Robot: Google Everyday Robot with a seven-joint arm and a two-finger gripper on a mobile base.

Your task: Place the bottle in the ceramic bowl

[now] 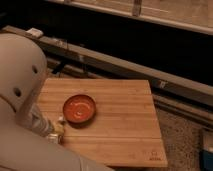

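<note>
Setting: indoor robot test area, lab-like rather than domestic. Indicated by: butcher-block worktop (120, 125) with speckled floor (182, 131) seen beside it; long metal rails (125, 67) mounted along dark back wall (125, 36); blue bin (207, 150) seen at lower right edge. Large pale robot arm (20, 75) seen at left; claw (56, 132) located over worktop's near-left part, just beside ceramic bowl (79, 108).

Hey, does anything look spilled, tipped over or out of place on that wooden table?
Nothing stands out. The ceramic bowl sits upright on the wooden table, with no spill around it. The gripper is at the table's front left, beside the bowl, with the bottle at its tip.
</note>
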